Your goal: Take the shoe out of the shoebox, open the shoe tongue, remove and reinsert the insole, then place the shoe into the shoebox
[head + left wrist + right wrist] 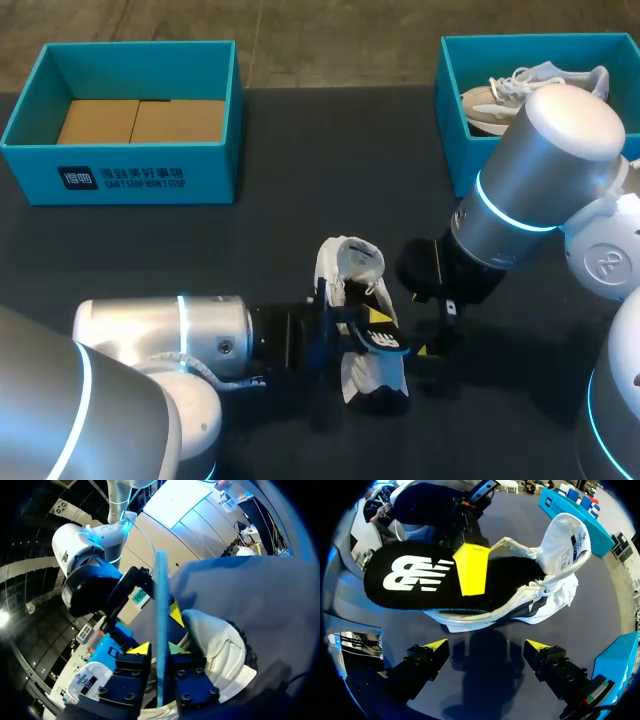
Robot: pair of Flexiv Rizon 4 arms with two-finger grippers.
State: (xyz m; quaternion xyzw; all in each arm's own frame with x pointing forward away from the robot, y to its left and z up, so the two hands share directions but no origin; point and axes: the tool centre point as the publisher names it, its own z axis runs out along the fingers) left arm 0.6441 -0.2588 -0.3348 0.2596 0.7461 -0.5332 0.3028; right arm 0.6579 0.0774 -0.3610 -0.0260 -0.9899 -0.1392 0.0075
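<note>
Insole [420, 575]: pinched edge-on by left hand [155, 649], partly out of white shoe [560, 545] lying on table [270, 240]. Right hand [487, 645]: spread, empty, beside shoe. Step, as judged: insole removal or reinsertion. Next move likely calls for right hand steadying shoe.

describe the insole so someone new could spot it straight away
In the middle of the table lies a white shoe. The insole is the flat sheet sticking out of it, pinched by the left gripper. It alone is black with a white logo, unlike the white shoe.
</note>
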